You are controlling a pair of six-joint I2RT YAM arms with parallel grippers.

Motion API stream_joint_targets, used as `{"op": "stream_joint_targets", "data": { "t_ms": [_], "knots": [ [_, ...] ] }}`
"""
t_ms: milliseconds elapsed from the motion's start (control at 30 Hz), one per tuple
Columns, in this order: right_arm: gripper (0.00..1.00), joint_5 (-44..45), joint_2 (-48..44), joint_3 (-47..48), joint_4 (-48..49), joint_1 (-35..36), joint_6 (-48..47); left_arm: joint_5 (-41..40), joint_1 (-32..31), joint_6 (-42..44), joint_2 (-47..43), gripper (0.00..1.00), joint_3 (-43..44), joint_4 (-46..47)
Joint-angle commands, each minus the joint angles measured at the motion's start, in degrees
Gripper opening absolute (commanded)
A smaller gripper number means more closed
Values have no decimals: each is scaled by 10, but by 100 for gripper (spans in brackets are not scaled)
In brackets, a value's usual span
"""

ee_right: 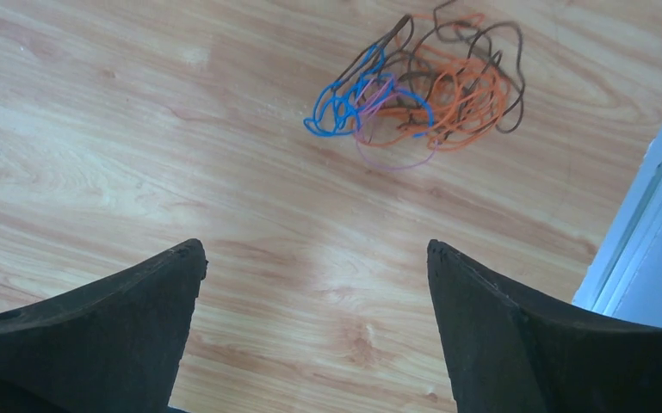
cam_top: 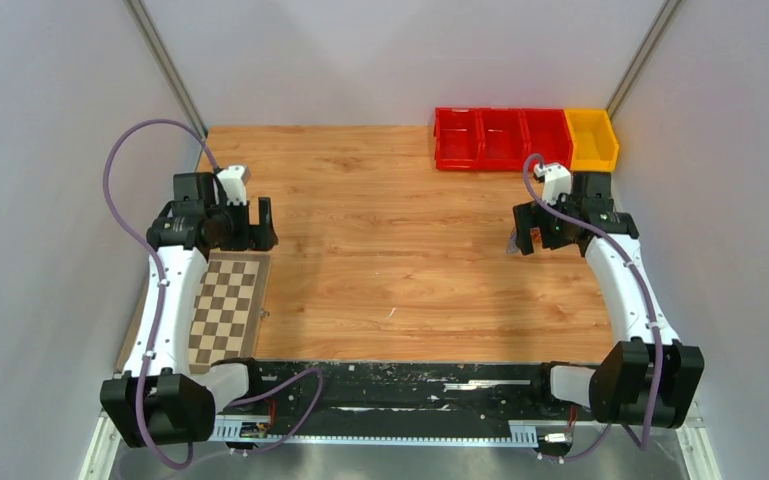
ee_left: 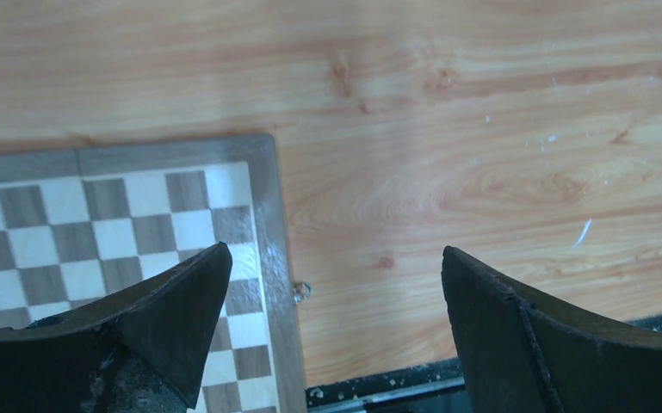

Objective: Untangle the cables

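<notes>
My right claw (ee_right: 314, 249) gapes wide and empty over the light wooden tabletop (ee_right: 138, 129). A tangle of thin orange, brown, blue, pink wires (ee_right: 422, 90) lies ahead. My left claw (ee_left: 336, 251) is wide too.

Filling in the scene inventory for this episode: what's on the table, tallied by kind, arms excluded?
Red bins: 3
Yellow bin: 1
Chessboard: 1
Tangle of cables: 1
Total: 6

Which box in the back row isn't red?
The yellow plastic bin, at the right end of the row; the red plastic bins beside it all match.
</notes>
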Motion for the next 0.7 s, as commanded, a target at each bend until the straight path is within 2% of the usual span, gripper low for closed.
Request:
{"op": "stream_joint_targets", "data": {
  "t_ms": [0,67,267,433,667],
  "knots": [
    [100,-1,50,81,-22,-6,-17,-31,1,-4,5,100,70,57],
    [100,-41,90,120,-48,-29,-30,-31,0,-3,9,100,85,77],
    [100,-10,224,194,-65,-57,-60,-24,-12,14,22,100,100,110],
    [100,-7,334,230,-68,-59,-78,-48,-29,30,42,100,100,105],
    [100,-66,440,264,-67,-57,-74,-43,-31,48,30,100,67,122]
  ]
}}
